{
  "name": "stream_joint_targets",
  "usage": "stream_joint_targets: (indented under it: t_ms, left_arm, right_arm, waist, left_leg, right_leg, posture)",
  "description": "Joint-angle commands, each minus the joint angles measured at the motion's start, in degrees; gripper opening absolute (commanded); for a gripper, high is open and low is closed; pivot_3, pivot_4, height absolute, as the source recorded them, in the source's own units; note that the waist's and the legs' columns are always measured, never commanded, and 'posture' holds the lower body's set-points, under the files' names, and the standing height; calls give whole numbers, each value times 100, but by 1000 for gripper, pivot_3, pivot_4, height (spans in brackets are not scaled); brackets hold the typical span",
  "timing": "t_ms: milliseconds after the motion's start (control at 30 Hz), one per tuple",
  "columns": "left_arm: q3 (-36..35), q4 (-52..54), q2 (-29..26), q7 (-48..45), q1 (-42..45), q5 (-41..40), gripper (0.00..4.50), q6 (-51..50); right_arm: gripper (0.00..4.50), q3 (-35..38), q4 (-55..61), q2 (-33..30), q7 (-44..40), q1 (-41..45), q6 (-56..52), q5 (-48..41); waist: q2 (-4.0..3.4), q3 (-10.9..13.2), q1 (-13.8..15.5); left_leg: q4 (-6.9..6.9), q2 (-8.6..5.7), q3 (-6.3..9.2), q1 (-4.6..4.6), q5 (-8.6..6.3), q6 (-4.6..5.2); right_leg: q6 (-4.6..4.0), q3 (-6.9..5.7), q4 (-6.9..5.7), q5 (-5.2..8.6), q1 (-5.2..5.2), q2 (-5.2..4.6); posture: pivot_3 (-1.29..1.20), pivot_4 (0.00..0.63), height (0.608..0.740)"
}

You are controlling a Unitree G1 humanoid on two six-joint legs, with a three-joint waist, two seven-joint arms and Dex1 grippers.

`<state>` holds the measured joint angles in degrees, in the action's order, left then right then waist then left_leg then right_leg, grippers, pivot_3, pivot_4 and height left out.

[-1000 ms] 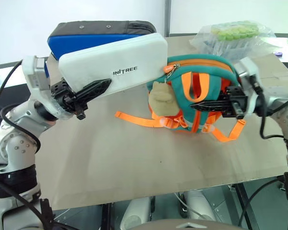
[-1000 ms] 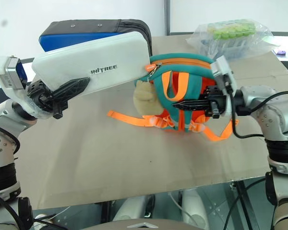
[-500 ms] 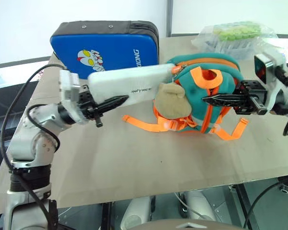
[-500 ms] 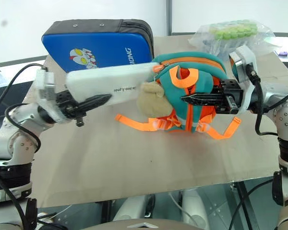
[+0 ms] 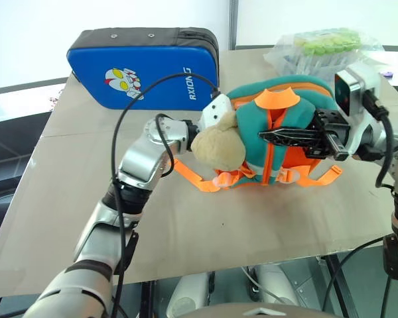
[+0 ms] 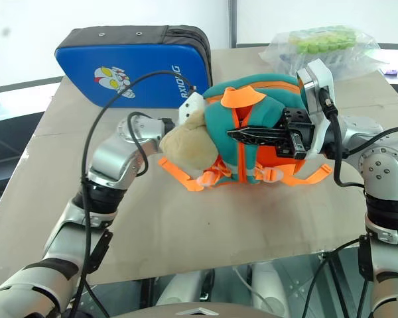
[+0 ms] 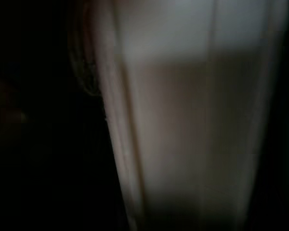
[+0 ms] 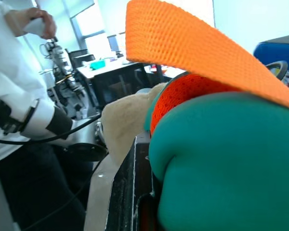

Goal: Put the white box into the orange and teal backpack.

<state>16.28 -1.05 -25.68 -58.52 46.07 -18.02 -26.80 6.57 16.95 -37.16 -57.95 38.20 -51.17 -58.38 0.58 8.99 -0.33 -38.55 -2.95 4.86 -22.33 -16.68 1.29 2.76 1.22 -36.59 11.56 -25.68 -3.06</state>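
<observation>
The white box (image 7: 183, 120) has gone inside the backpack (image 5: 278, 132) — a stiff, smooth, probably light case, best held by an end. The left gripper is buried with it; I can't tell its fingers. The right gripper (image 5: 268, 136) pinches the soft teal shell.

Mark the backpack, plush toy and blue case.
orange and teal backpack (image 5: 288, 122): left eye view, teal shell near the top.
plush toy (image 5: 217, 146): left eye view, middle of its beige body.
blue padded case (image 5: 152, 73): left eye view, blue front face.
</observation>
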Motion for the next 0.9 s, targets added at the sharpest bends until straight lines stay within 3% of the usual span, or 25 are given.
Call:
stream_joint_targets:
  t_ms: [33,100,300,400,500,633,733,900]
  left_arm:
    - [-684,173,-101,-12,-114,-542,3661,-403]
    - [-1323,303,-410,-226,-259,-1209,4474,-1027]
    - [-3396,627,-1804,-477,-1099,-3814,4474,-3756]
    - [-4130,947,-1921,144,-1605,-5218,4474,-4884]
    - [-4424,1048,-1767,1032,-1848,-6235,4474,-5094]
    - [-4637,1321,-1908,1435,-2364,-6664,4474,-4999]
    - [-4577,1511,-2061,1754,-2574,-7519,4474,-4944]
    - [-4597,1456,-2175,2044,-2632,-7934,4474,-4506]
  right_arm:
    - [0,137,202,-69,300,-14,209,214]
    - [0,123,167,-103,309,-76,282,357]
    - [0,17,5,5,352,-213,539,692]
    - [0,-27,-68,115,325,-191,569,663]
    - [0,-95,-74,151,310,-162,582,699]
    - [0,-147,-98,241,399,-55,608,744]
    - [0,-172,-162,421,672,46,681,896]
    - [0,-62,-487,880,1450,361,948,1281]
  waist:
    - [0,0,-22]
    - [0,0,-73]
    - [-1,1,-228]
    - [2,2,-214]
    - [9,3,-157]
    - [8,3,-164]
    - [9,3,-181]
    - [8,3,-182]
  left_leg:
    - [-1,1,0,4,0,0]
    - [-5,1,-5,12,0,0]
    - [-1,9,-7,34,-1,2]
    - [-2,6,-5,36,-1,0]
    - [-6,2,6,35,-1,-1]
    - [-6,0,6,37,-1,-3]
    - [-4,0,4,38,0,-4]
    - [1,-1,3,40,0,-6]
  right_leg:
    - [0,1,-7,0,1,-1]
    - [0,8,-18,0,2,0]
    - [1,29,-30,1,3,21]
    - [2,32,-28,1,8,16]
    - [2,25,-26,1,12,7]
    - [1,29,-28,1,13,5]
    - [0,37,-28,1,10,5]
    - [-1,43,-28,1,9,5]
  posture:
    - [0,150,740]
    - [0,150,740]
    - [0,150,740]
    - [0,150,740]
    - [0,150,740]
    - [0,150,740]
    - [0,150,740]
    - [0,150,740]
